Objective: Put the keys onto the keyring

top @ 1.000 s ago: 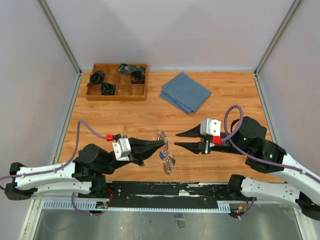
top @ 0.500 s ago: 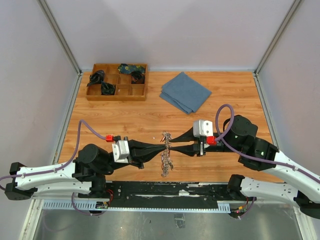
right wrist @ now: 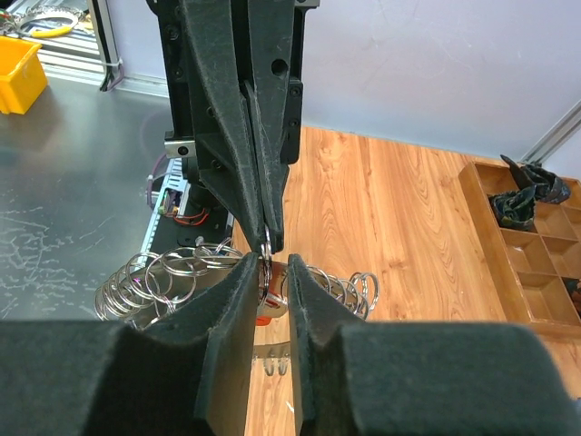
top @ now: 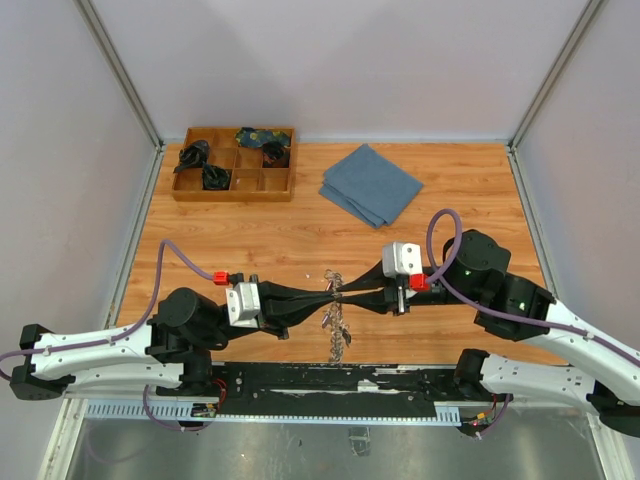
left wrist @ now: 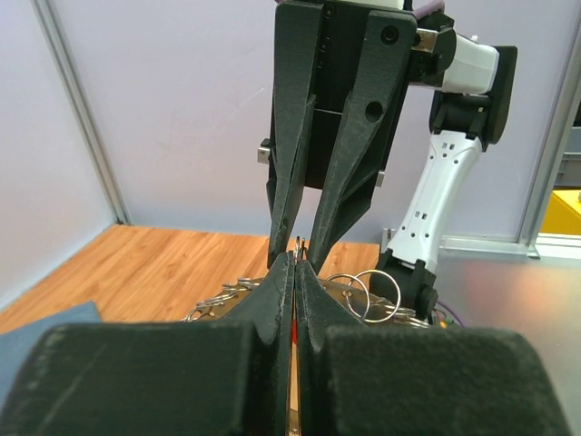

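Note:
The keyring (top: 336,325), a bunch of silver keys and small rings, hangs between my two grippers above the table's near middle. My left gripper (top: 328,292) is shut on its thin metal ring, which pokes out of the fingertips in the left wrist view (left wrist: 297,245). My right gripper (top: 347,292) faces it tip to tip. In the right wrist view its fingers (right wrist: 238,300) stand a narrow gap apart around the ring, with the gripper's tips (right wrist: 270,265) just under the left gripper's tips. A red key tag (right wrist: 265,318) shows below the gap. Loops of the bunch (right wrist: 159,277) spread to both sides.
A wooden compartment tray (top: 233,188) with dark bundles stands at the back left. A folded blue cloth (top: 370,184) lies at the back middle. Walls close the table on three sides.
My right gripper has moved left to the ring and narrowed from partly open. My left gripper still holds the bunch, which now hangs straight down from its tips.

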Robot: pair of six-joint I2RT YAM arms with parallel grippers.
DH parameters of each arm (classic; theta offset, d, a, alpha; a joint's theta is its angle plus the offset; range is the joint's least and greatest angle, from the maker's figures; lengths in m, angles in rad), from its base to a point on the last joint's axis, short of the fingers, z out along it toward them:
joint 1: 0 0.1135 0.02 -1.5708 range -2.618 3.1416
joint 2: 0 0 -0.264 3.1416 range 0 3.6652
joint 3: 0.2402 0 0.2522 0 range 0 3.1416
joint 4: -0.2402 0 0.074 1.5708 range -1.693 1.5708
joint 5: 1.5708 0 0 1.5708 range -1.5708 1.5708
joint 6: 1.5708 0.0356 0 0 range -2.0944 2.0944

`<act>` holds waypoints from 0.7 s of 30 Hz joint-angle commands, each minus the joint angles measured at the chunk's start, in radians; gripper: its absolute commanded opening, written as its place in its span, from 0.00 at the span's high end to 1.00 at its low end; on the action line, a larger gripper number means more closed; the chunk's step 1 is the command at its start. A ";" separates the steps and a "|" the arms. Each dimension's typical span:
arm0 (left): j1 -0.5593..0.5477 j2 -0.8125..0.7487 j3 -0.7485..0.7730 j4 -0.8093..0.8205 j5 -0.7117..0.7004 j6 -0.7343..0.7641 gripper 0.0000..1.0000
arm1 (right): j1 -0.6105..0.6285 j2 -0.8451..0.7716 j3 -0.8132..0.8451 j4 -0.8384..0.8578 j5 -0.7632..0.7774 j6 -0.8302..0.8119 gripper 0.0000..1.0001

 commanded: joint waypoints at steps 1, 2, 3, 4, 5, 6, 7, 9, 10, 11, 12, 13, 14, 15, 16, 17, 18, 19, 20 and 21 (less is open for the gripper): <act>-0.006 -0.005 0.042 0.086 0.010 0.005 1.00 | 0.011 0.001 -0.002 -0.019 -0.028 0.005 0.80; -0.006 -0.003 0.043 0.086 0.010 0.004 1.00 | 0.011 0.003 -0.002 -0.022 -0.030 0.004 0.81; -0.006 -0.003 0.043 0.086 0.010 0.005 0.99 | 0.011 0.003 0.000 -0.023 -0.032 0.004 0.82; -0.006 -0.002 0.044 0.087 0.011 0.007 1.00 | 0.011 0.004 0.001 -0.027 -0.033 0.004 0.85; -0.006 -0.001 0.045 0.088 0.011 0.006 0.99 | 0.011 0.004 0.003 -0.031 -0.034 0.004 0.88; -0.006 -0.001 0.045 0.089 0.011 0.008 0.99 | 0.011 0.006 0.004 -0.034 -0.035 0.002 0.91; -0.006 0.000 0.044 0.089 0.011 0.008 0.99 | 0.011 0.007 0.006 -0.038 -0.036 0.001 0.94; -0.006 0.000 0.045 0.091 0.010 0.008 0.99 | 0.011 0.012 0.016 -0.058 -0.031 0.000 0.99; -0.006 0.001 0.046 0.091 0.006 0.008 1.00 | 0.011 0.016 0.026 -0.077 -0.029 -0.001 1.00; -0.006 0.002 0.045 0.090 0.002 0.009 0.99 | 0.011 0.023 0.044 -0.102 -0.024 -0.003 1.00; -0.006 0.002 0.045 0.088 -0.003 0.007 1.00 | 0.011 0.034 0.067 -0.140 -0.017 -0.008 1.00; -0.006 0.003 0.046 0.085 -0.009 0.007 0.98 | 0.011 0.050 0.103 -0.181 -0.007 -0.013 1.00; -0.006 0.004 0.047 0.077 -0.013 0.007 0.93 | 0.011 0.064 0.136 -0.226 0.003 -0.021 1.00; -0.006 0.006 0.049 0.066 -0.017 0.009 0.86 | 0.011 0.079 0.169 -0.277 0.013 -0.032 1.00; -0.006 0.007 0.054 0.050 -0.021 0.012 0.79 | 0.011 0.092 0.202 -0.324 0.022 -0.039 1.00; -0.006 0.010 0.059 0.032 -0.026 0.015 0.74 | 0.011 0.106 0.235 -0.377 0.028 -0.052 1.00; -0.006 0.011 0.063 0.015 -0.031 0.016 0.71 | 0.011 0.120 0.266 -0.430 0.035 -0.064 1.00; -0.006 0.011 0.065 0.005 -0.036 0.017 0.67 | 0.011 0.135 0.302 -0.484 0.050 -0.076 1.00; -0.006 0.011 0.065 -0.003 -0.043 0.015 0.65 | 0.011 0.156 0.341 -0.548 0.067 -0.088 1.00; -0.006 0.010 0.064 -0.012 -0.048 0.015 0.63 | 0.011 0.179 0.382 -0.610 0.080 -0.102 1.00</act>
